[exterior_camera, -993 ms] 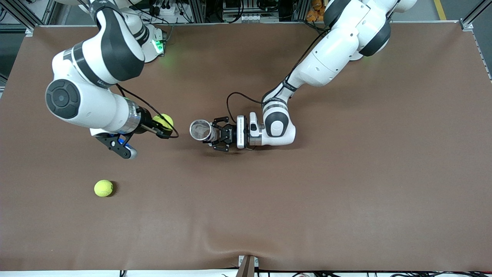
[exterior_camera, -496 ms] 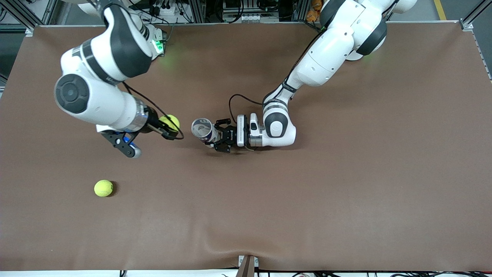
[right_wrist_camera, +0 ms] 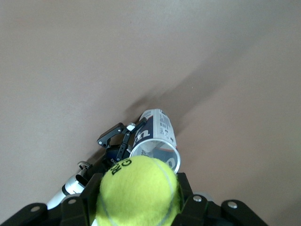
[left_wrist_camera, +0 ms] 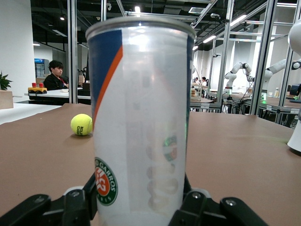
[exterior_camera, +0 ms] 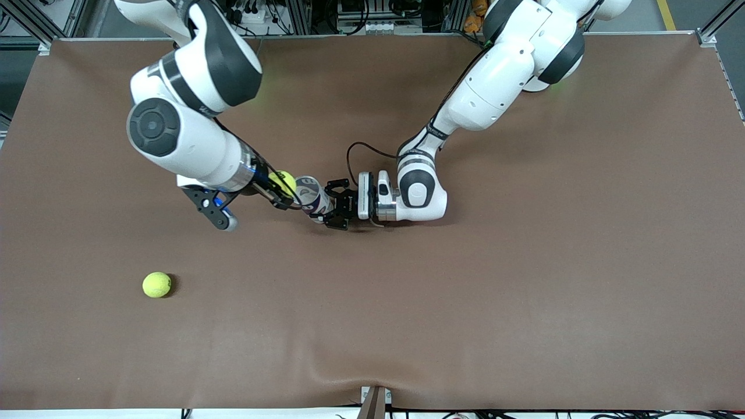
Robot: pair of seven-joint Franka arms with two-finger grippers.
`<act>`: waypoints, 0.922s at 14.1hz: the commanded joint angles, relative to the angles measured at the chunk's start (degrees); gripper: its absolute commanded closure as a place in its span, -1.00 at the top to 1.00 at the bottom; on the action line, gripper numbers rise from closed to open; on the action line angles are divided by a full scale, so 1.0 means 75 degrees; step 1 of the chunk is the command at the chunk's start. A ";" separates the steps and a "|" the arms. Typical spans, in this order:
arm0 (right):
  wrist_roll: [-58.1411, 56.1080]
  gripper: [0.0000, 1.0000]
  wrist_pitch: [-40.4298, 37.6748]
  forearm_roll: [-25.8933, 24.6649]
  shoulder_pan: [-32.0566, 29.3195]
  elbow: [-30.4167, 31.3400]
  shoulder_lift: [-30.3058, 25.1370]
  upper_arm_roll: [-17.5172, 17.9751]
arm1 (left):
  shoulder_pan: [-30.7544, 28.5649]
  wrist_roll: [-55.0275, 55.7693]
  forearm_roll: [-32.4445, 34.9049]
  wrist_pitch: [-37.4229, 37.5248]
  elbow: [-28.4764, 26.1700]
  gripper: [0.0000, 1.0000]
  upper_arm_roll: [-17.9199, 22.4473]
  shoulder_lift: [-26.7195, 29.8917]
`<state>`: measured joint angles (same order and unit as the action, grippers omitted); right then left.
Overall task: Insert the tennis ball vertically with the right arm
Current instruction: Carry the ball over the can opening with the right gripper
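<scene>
The right arm has swung in from its own end of the table toward the middle, and its right gripper (exterior_camera: 283,196), which a second ago hung well apart from the can, now sits right up against the can's open mouth. It is clamped tight on a tennis ball (exterior_camera: 283,181), which you can see wedged between the black fingers (right_wrist_camera: 74,207) in the right wrist view. The left gripper (exterior_camera: 336,205) is closed around the lower part of the can (exterior_camera: 309,194), a clear tube with a blue and orange label, and over that same second it has kept the can upright so the mouth faces upward. From the left wrist view the can (left_wrist_camera: 141,122) stands straight and looks empty. Looking down from the right wrist, the ball (right_wrist_camera: 137,192) is just above and slightly to one side of the can's rim (right_wrist_camera: 155,147), not yet over the centre, so I'd say the approach is nearly done and only a small shift is needed before lowering and letting go. A second ball (exterior_camera: 156,284) lies on the brown table (exterior_camera: 524,291), much nearer the front camera, toward the right arm's end.
</scene>
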<state>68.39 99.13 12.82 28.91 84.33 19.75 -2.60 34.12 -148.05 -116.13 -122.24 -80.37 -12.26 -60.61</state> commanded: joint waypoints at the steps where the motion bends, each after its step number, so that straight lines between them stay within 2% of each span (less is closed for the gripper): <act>1: 0.0757 -0.08 0.0037 -0.0734 0.0632 0.0052 0.0237 -0.0076 | 0.0115 -0.0428 -0.0325 0.0021 0.0134 0.30 0.0099 -0.0228; 3: 0.1052 -0.08 0.0049 -0.0936 0.0880 0.0229 0.0296 -0.0076 | 0.0138 -0.0428 -0.0314 0.0021 0.0134 0.31 0.0111 -0.0239; 11: 0.1449 -0.09 0.0130 -0.1299 0.0904 0.0651 0.0355 -0.0087 | 0.0127 -0.0439 -0.0337 0.0033 0.0122 0.35 0.0111 -0.0228; 13: 0.1837 -0.02 0.0271 -0.1754 0.1044 0.0651 0.0425 -0.0076 | 0.0127 -0.0439 -0.0337 0.0033 0.0122 0.35 0.0099 -0.0228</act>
<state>78.96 100.20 2.71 35.72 88.53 23.17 -3.34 34.29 -149.19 -117.01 -121.75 -80.37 -12.26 -60.87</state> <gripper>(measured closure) 0.322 0.322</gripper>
